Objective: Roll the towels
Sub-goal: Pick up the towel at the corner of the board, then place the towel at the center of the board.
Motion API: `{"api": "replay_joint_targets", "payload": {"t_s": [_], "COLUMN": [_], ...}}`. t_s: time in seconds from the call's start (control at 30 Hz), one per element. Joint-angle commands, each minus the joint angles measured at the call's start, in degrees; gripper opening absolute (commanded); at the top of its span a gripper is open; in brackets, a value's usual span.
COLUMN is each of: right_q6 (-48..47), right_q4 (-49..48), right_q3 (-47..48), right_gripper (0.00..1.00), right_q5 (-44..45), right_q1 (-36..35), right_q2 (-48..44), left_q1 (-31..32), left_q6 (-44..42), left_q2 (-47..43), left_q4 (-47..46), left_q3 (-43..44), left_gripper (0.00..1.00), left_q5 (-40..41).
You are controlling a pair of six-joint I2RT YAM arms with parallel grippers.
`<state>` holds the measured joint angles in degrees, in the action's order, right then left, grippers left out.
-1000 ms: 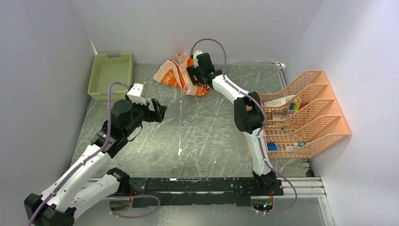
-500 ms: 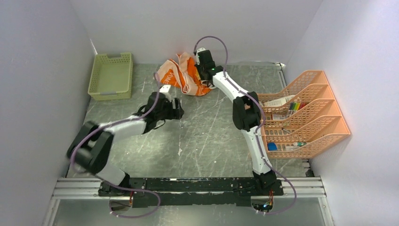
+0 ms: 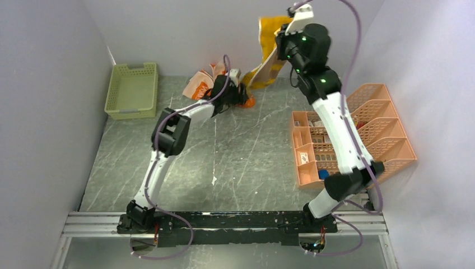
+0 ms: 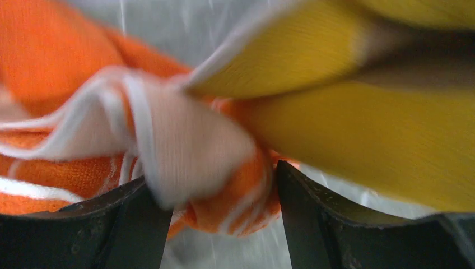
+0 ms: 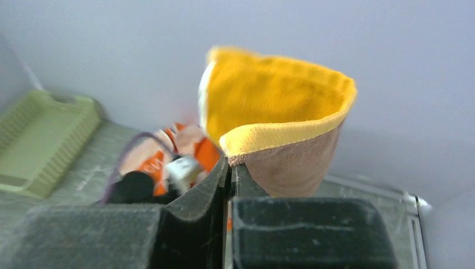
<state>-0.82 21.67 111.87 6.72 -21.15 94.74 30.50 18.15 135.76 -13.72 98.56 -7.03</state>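
The mustard-yellow towel hangs in the air at the back, its upper edge pinched in my right gripper, which is raised high. In the right wrist view the jaws of that gripper are pressed together on the yellow towel's hem. The orange towel lies crumpled on the table by the back wall. My left gripper reaches into it. In the left wrist view a fold of the orange towel sits between the parted jaws of the left gripper, with the yellow towel hanging just beyond.
A green mesh basket stands at the back left. A peach file rack with small items in it takes up the right side. Grey walls enclose the table on three sides.
My right gripper shut on the yellow towel and lifted it high off the pile. My left arm stretched out to the orange towel, and its jaws have narrowed around a fold.
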Motion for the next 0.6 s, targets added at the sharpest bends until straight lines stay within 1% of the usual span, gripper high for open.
{"api": "replay_joint_targets", "payload": {"t_s": [0.0,0.03,0.07,0.1,0.17,0.23,0.3,0.4,0.47,0.5,0.57], "right_q6": [2.15,2.56,2.98,3.48,4.81,6.08,8.56,14.8,17.32,17.42,15.16], "right_q4": [3.41,4.1,5.04,6.3,8.75,8.58,6.17,0.63,-1.33,-1.29,1.28], "right_q3": [0.55,1.03,1.69,2.46,3.48,3.08,2.47,2.28,3.86,5.12,8.76], "right_gripper": [0.0,0.0,0.0,0.0,0.0,0.0,0.0,0.0,0.0,0.0,0.0], "right_q5": [-6.29,-7.38,-8.59,-10.16,-13.19,-16.06,-20.77,-30.89,-36.09,-36.75,-34.4], "right_q1": [-0.47,-0.43,-0.49,-0.48,-0.89,-1.76,-2.74,-3.75,-6.43,-9.71,-15.96], "right_q2": [-4.37,-5.34,-6.04,-6.41,-7.69,-9.33,-10.91,-10.44,-7.71,-5.93,-2.22], "left_q1": [-3.5,-4.73,-6.02,-7.39,-10.54,-13.26,-15.39,-16.02,-16.0,-16.04,-16.0], "left_q6": [-6.67,-6.31,-5.51,-4.63,-2.8,-1.79,-0.58,0.02,0.71,1.11,1.44], "left_q2": [17.51,19.92,21.0,20.52,16.49,12.22,6.13,-5.29,-12.15,-16.11,-24.44], "left_q4": [16.47,18.15,18.52,17.12,12.81,11.84,9.93,4.99,4.93,4.14,1.32], "left_q3": [31.22,36.1,38.75,38.28,32.16,27.39,19.12,7.54,2.25,-0.71,-7.29], "left_gripper": [0.75,0.75,0.75,0.75,0.79,0.8,0.8,0.83,0.82,0.82,0.83], "left_q5": [3.3,3.32,3.44,3.58,5.15,4.39,2.14,-0.42,-2.9,-4.25,-6.33]}}
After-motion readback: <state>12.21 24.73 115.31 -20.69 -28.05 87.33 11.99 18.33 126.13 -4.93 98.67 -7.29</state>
